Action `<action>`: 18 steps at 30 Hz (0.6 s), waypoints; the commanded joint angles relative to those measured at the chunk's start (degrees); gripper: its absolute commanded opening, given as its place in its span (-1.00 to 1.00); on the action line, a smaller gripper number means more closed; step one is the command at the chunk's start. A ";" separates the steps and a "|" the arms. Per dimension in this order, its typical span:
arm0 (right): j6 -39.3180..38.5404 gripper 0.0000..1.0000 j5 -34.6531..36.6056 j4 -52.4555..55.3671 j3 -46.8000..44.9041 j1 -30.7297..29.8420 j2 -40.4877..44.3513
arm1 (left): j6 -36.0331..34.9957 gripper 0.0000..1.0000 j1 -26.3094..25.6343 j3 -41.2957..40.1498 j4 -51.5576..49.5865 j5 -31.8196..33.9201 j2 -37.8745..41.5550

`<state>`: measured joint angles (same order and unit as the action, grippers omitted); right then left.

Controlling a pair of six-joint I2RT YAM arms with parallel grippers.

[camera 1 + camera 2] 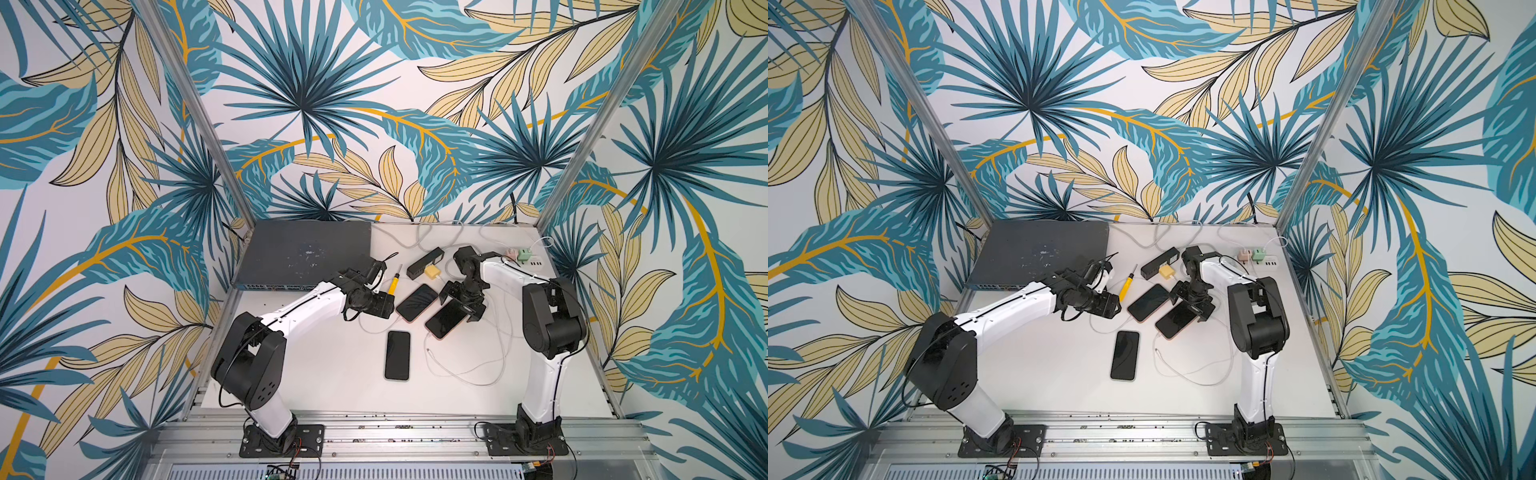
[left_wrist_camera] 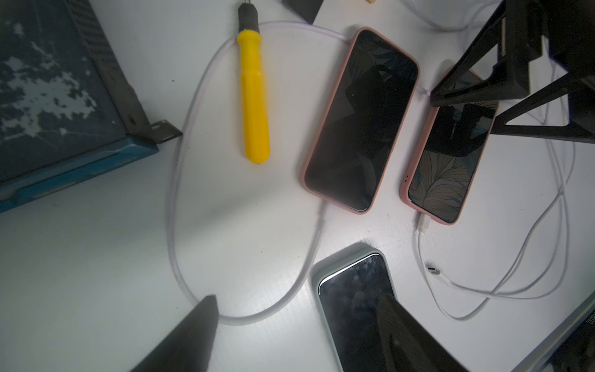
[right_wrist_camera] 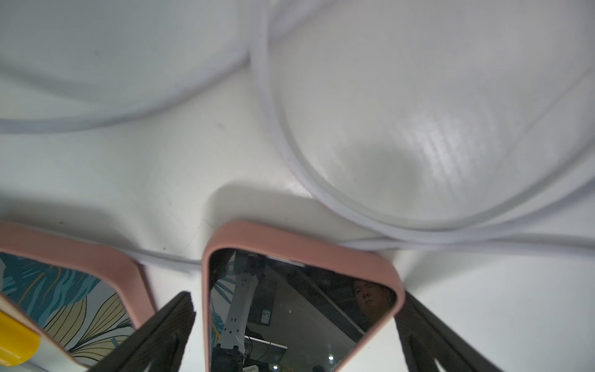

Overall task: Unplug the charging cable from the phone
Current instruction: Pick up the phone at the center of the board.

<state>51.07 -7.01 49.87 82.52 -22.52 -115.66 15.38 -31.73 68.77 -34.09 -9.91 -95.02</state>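
My left hand (image 2: 297, 299) hangs wide and empty over the white surface (image 2: 96, 257). It is above a loop of thick white braided charging cable (image 2: 175, 180) and the corner of a dark phone in a pale grey case (image 2: 354, 309), which has nothing plugged in. The thick cable runs into the end of a dark phone in a pink rubbery case (image 2: 360, 119), lying flat beside a yellow-handled screwdriver (image 2: 254, 96). Just right of it a second pink-cased phone (image 2: 450, 167) also lies flat, with a thin white cable's plug (image 2: 423, 222) seated in its end. My right hand (image 3: 296, 298) is spread wide astride that phone's opposite end, gripping nothing; whether its fingers touch the case I cannot tell. I judge either phone light and apt to slide on the smooth surface, its glass slick and its case grippy, so I would brace it by the edges. The cord is limp, so I'd pinch the stiff plug shell and pull straight out.
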 commanded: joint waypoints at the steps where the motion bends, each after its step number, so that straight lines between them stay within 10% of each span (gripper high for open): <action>1: -1.02 0.99 0.98 1.90 0.15 -0.70 -1.58 | -0.68 0.61 0.17 -0.04 0.45 -0.20 0.72; 18: -3.93 0.78 0.31 5.24 3.30 -1.82 -6.25 | -0.04 0.61 0.17 -1.01 -0.32 1.43 1.59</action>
<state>48.36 -6.44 54.57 86.04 -23.94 -118.58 15.42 -31.73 68.47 -34.20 -9.13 -95.02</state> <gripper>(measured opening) 0.901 0.807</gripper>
